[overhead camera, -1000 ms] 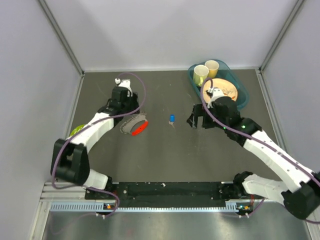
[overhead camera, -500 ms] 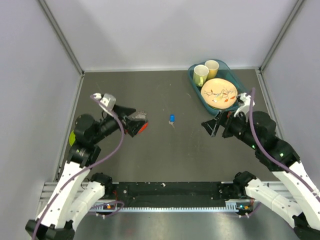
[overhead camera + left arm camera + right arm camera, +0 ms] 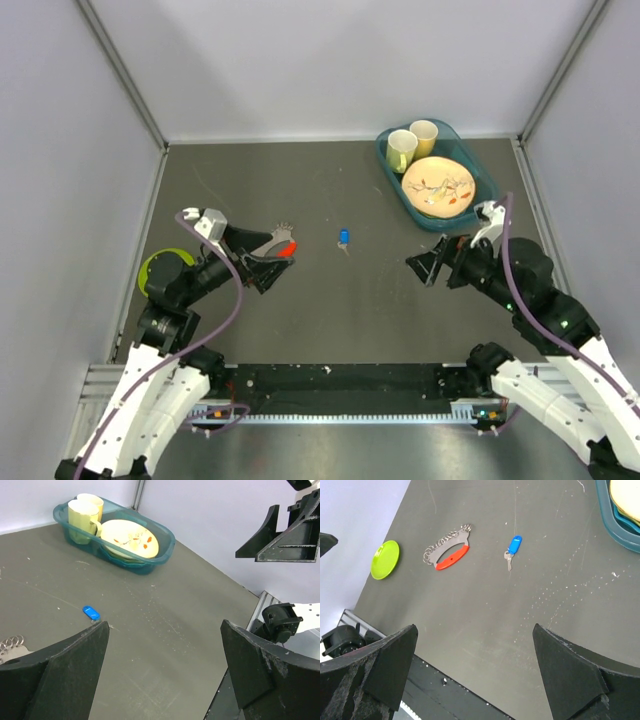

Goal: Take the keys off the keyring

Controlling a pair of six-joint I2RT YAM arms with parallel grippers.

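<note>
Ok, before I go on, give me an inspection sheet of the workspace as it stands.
Surface: dark grey table, scuffed with light specks; no spill seen.
Job's things: blue-headed key lies alone mid-table, apart from the red and grey piece, which has small silver rings bunched along its grey edge.
Clutter: green plate near the left edge; teal bin at the far right, holding two cups and a patterned plate.
Grippers: left gripper and right gripper both open, empty, above the table.
Cables: purple cable along each arm, clear of the things.
Surroundings: pale walls; metal rail at the near edge.
</note>
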